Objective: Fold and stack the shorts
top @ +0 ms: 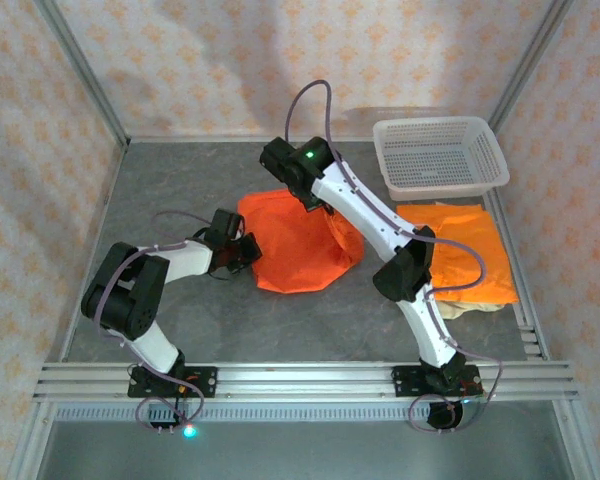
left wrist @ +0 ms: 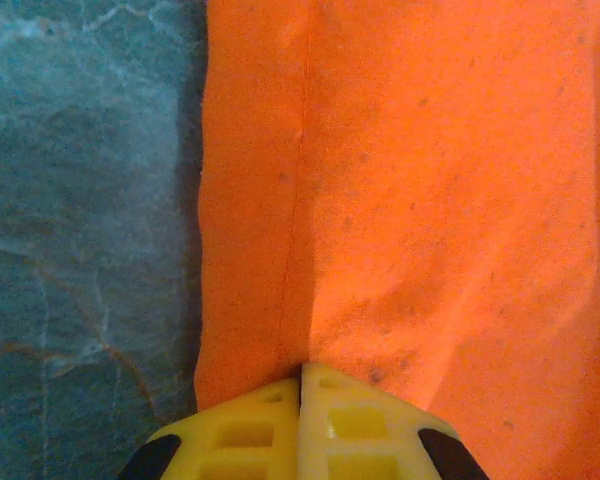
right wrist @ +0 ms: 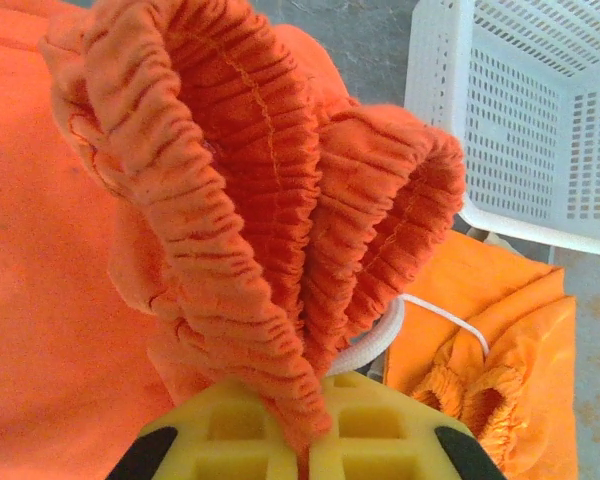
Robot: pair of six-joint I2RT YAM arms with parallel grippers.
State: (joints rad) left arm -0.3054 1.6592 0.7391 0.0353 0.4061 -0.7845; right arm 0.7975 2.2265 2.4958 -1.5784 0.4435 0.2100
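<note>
Standing behind the arms, I see from above the loose orange shorts (top: pixel 302 248) spread in the middle of the table (top: pixel 280 320), between the two grippers. The left gripper (top: pixel 250 252) lies low at their left edge, and the right gripper (top: pixel 317 205) is at their far edge. To the right, the folded orange shorts (top: pixel 460 255) lie flat on the beige shorts (top: pixel 478 308), just in front of a white mesh basket (top: pixel 435 155).

The wrist cameras add what the top view hides. On the left one, the yellow fingers (left wrist: pixel 350 420) are pressed together, tips touching the cloth beside its hem (left wrist: pixel 300 200); I cannot tell if cloth is caught between them. On the right one, the fingers (right wrist: pixel 370 425) clamp the gathered elastic waistband (right wrist: pixel 250 200), lifted and bunched, with a white drawstring (right wrist: pixel 440 315) hanging beside it.

The table is grey stone-patterned. Pale patterned walls (top: pixel 230 60) and metal posts (top: pixel 80 70) surround it, a ribbed metal rail (top: pixel 310 380) runs along the near edge, and a green light (top: pixel 308 155) glows on the right arm.
</note>
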